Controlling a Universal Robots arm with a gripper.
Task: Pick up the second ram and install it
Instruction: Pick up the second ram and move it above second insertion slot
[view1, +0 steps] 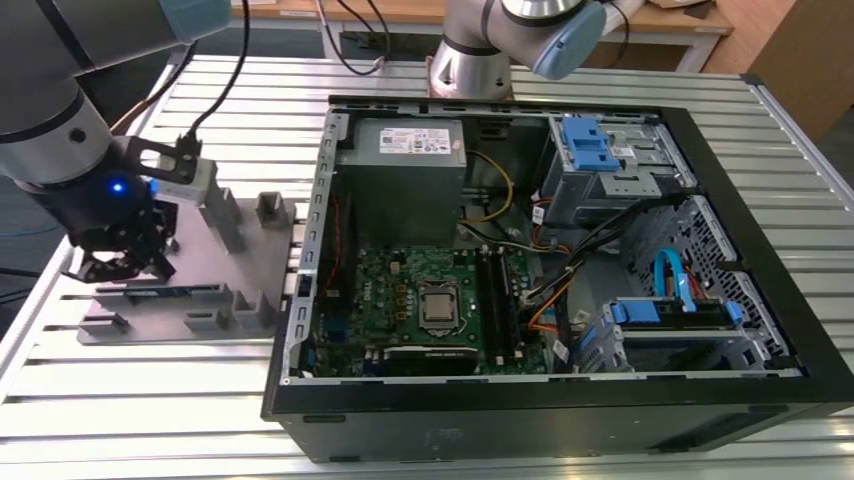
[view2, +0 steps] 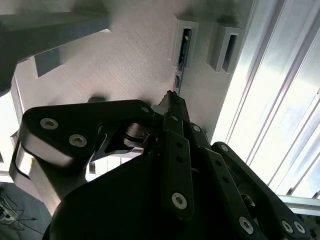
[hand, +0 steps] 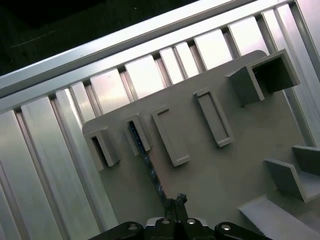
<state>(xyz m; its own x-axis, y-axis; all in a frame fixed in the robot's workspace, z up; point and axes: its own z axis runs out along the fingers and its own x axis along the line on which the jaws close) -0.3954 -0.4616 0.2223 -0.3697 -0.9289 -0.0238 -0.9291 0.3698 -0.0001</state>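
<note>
The black links of the gripper (view2: 172, 100) cover the near end of the second ram (view2: 183, 47) in the second wrist view. In the first wrist view the fingertips are cut off at the picture's edge, so their gap to the stick is hard to make out. In the exterior view the arm's grey body hides part of the fixture plate (view1: 160, 325).

The claw's fingers are drawn close together and hold nothing, above the stick's near end. The stick stands on its thin edge, its far end seated in a narrow slotted block of the fixture plate (hand: 215, 175). In the exterior view it lies along the plate at the exterior view's left, just below the gripper (view1: 118, 262).

The ram (hand: 145, 155) is a thin, dark strip with bluish patches. The plate is matt grey with raised rectangular blocks and rests on a table (view1: 134, 400) of ribbed aluminium slats, beside an open black computer case (view1: 561, 420) holding a green motherboard (view1: 414, 280).
</note>
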